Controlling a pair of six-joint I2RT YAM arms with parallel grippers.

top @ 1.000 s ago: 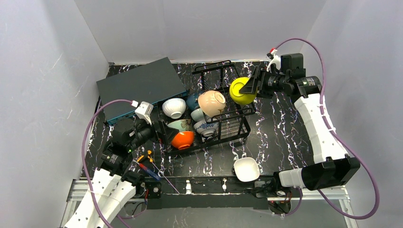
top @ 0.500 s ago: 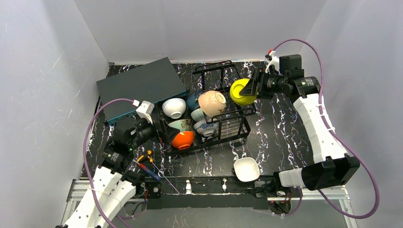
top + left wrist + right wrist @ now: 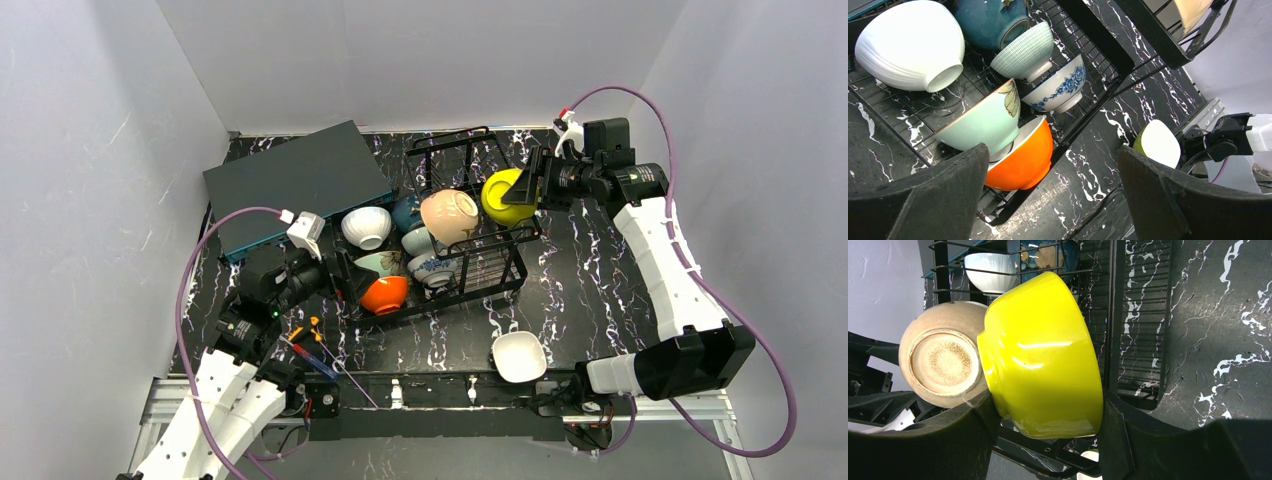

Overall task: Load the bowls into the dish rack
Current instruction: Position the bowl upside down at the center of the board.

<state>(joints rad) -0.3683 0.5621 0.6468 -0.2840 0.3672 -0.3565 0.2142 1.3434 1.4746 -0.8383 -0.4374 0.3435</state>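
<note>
My right gripper (image 3: 524, 187) is shut on the bright yellow bowl (image 3: 503, 195), holding it on its side over the right end of the black wire dish rack (image 3: 470, 290). In the right wrist view the yellow bowl (image 3: 1043, 355) touches the pinkish beige bowl (image 3: 940, 360). The rack holds the white (image 3: 366, 226), dark blue (image 3: 405, 210), mint-green (image 3: 378, 263), orange (image 3: 385, 295) and blue-and-white patterned (image 3: 432, 268) bowls. My left gripper (image 3: 335, 272) is open and empty beside the rack's left end, near the orange bowl (image 3: 1023, 160).
A dark grey flat box (image 3: 295, 185) lies at the back left. A white-inside, green-outside bowl (image 3: 519, 356) sits on the table near the front edge. Small orange-handled tools (image 3: 310, 340) lie by the left arm. White walls enclose three sides.
My right gripper has lowered the yellow bowl slightly. The left arm has not moved.
</note>
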